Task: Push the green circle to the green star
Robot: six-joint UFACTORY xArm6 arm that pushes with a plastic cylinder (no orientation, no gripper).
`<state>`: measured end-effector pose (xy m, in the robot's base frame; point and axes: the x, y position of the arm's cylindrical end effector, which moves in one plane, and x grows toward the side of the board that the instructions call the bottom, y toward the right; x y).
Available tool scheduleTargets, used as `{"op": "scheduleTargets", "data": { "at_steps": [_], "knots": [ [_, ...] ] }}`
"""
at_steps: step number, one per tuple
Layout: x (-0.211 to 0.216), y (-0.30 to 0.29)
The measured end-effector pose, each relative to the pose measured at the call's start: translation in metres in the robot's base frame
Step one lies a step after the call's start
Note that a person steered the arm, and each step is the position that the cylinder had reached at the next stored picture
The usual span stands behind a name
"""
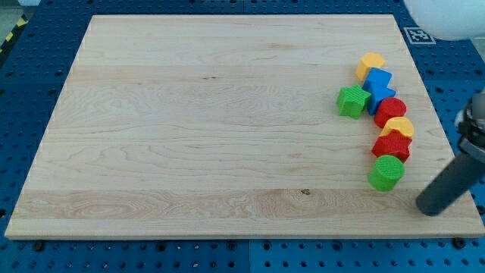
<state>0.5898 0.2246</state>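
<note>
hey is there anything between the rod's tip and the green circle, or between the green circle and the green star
Nothing stands between my tip and the green circle; the tip sits to its lower right with bare board between. The straight path up to the green star is mostly open, but the red block touching the circle's top and the column above crowd its right side.

The straight dark rod (453, 182) is seen entering from the view's right edge, slanted downward toward the view's left. A bulkier dark mounting (477, 125) is seen above it at the right edge, only partly in view. My tip (426, 208) is placed low in the view's right part, and it is found to the view's right of, and slightly lower than, the green circular block (386, 173), near it but apart from it, with no contact shown.
</note>
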Motion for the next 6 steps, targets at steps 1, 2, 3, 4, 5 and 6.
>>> {"op": "scheduleTargets", "data": {
  "at_steps": [1,2,3,4,5,6],
  "knots": [
    [-0.016,-0.017],
    [-0.025,-0.048],
    [-0.025,-0.1],
    [-0.025,-0.135],
    [-0.022,-0.122],
    [-0.021,-0.094]
  ]
}}
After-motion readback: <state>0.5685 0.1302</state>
